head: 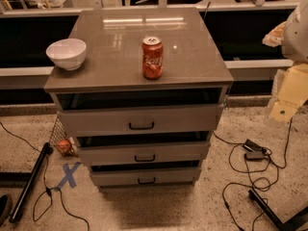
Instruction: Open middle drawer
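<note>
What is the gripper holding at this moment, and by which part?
Nothing, as far as shows. The gripper hangs at the right edge of the view, apart from the cabinet; the middle drawer has its handle untouched.

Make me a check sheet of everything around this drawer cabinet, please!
surface: grey cabinet top, shiny, two things on it.
job's things: middle drawer, dark gap above its front, looks barely out; nothing at its handle.
clutter: white bowl at the top's left edge; red can upright near the front.
grippers: gripper in view; a white shape at the right edge may be the arm, away from the drawers.
cables: black cables loop on the floor at right, more at left.
surroundings: speckled floor, blue tape X, black pole lying at left.
</note>
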Tool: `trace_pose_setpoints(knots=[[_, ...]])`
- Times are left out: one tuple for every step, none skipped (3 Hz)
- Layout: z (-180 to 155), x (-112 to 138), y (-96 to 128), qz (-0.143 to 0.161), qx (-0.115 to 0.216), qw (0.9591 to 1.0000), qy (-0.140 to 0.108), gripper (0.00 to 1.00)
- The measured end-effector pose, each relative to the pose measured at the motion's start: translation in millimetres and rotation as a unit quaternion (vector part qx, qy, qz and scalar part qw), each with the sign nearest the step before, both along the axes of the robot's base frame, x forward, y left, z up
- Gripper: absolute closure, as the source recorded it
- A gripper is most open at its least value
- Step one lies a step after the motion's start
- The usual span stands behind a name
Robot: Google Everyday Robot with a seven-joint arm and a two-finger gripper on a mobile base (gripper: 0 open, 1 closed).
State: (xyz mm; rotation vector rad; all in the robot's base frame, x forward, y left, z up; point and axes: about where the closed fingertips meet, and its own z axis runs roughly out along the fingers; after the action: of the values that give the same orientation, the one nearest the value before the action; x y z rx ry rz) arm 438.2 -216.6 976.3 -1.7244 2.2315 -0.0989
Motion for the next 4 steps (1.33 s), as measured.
trace_pose_setpoints(knots=[[0.0, 0.0, 0.0, 0.0, 0.0, 1.0, 0.0, 0.0], [-17.7, 2.1, 8.9, 0.014, 0.021, 0.9996, -0.009, 0.0], [-60.3, -21.3, 48.9, 0.054, 0.088, 0.9945, -0.019, 0.0], [-113.9, -44.3, 101.2, 0.089, 0.16, 0.9828, -0.021, 0.0]])
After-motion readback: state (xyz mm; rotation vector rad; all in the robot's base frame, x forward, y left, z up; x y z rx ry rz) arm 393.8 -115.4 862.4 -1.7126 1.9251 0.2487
